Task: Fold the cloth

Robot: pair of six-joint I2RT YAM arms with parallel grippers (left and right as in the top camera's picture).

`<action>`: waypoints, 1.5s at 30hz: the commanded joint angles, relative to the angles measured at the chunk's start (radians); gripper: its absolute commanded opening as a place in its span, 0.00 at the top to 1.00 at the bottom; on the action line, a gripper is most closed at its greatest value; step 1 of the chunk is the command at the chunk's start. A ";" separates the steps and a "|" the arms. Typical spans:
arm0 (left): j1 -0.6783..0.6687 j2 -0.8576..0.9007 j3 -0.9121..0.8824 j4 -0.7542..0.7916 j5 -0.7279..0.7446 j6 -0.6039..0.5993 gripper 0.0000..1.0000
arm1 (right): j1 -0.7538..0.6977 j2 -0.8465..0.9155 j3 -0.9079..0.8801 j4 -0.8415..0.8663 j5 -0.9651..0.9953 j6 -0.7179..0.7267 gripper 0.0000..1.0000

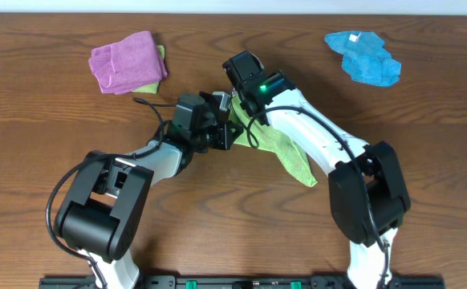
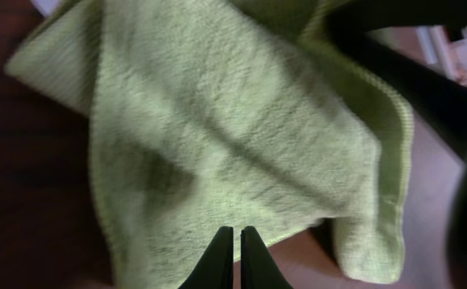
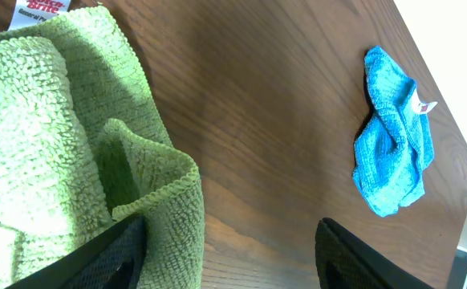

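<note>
The lime-green cloth (image 1: 286,152) lies crumpled mid-table, partly under my right arm. In the left wrist view the cloth (image 2: 217,120) fills the frame. My left gripper (image 2: 237,233) is shut, its tips at the cloth's lower edge, and no fabric shows between them. From above, the left gripper (image 1: 222,133) sits at the cloth's left end. My right gripper (image 3: 233,253) stands open over bare wood, with a fold of the cloth (image 3: 41,136) resting against its left finger (image 3: 113,253). Overhead, the right gripper (image 1: 239,72) is just beyond the cloth.
A purple-pink cloth (image 1: 125,63) lies at the back left on a small lime-green one (image 1: 160,71). A bright blue cloth (image 1: 363,58) with a white tag sits at the back right, and the blue cloth (image 3: 394,136) also shows from the right wrist. Both arms crowd the centre.
</note>
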 commanded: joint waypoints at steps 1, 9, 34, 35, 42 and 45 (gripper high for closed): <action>-0.010 0.013 0.011 -0.049 -0.093 0.066 0.94 | -0.004 0.004 0.018 0.010 0.010 -0.002 0.33; -0.010 0.013 0.011 -0.089 -0.187 0.108 0.94 | -0.003 0.004 0.018 0.010 -0.013 -0.002 0.34; -0.096 0.076 0.011 -0.134 -0.297 0.124 0.94 | -0.002 0.004 0.018 -0.020 -0.013 -0.002 0.95; -0.096 0.076 0.011 -0.141 -0.297 0.124 0.94 | -0.003 0.004 0.018 -0.020 -0.013 -0.002 0.99; -0.096 0.076 0.011 -0.223 -0.296 0.124 0.94 | -0.032 0.004 0.018 -0.019 -0.013 -0.002 0.99; -0.096 0.076 0.011 -0.272 -0.296 0.123 0.94 | -0.061 0.004 0.018 -0.019 -0.013 -0.002 0.99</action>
